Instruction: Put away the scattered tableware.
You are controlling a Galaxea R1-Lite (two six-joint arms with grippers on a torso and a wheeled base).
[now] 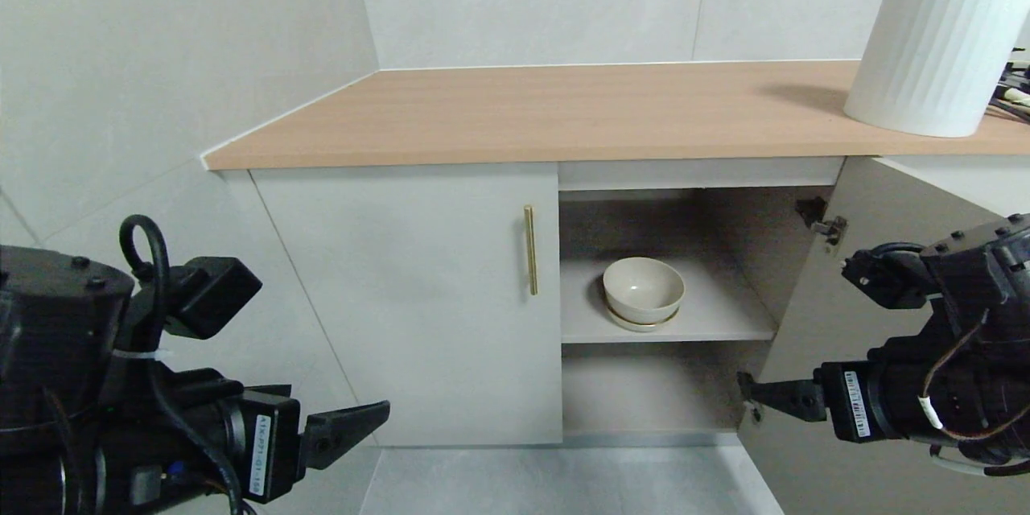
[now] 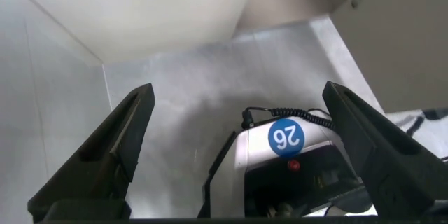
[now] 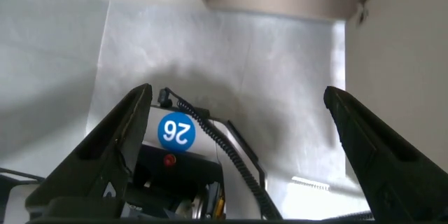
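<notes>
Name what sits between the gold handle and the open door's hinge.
A bowl on a plate, on the shelf, in the head view.

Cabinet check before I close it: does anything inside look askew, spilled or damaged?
Nothing stands out. The bowl sits upright on a plate on the shelf, nothing spilled; the door stands open.

Right half of white cabinet open. Swung-out white door (image 1: 869, 322) stands along right side and narrows approach there. Left white door (image 1: 410, 298) shut, its vertical brass bar handle (image 1: 529, 249) sticking out at opening's edge. Middle shelf (image 1: 724, 322): cream ceramic bowl (image 1: 643, 288) on matching saucer (image 1: 636, 323) sits left of centre, free room to its right. Lower compartment (image 1: 644, 390) open from front. Wooden countertop (image 1: 563, 113): broad bare stretch left of white ribbed cylinder (image 1: 937, 40).
</notes>
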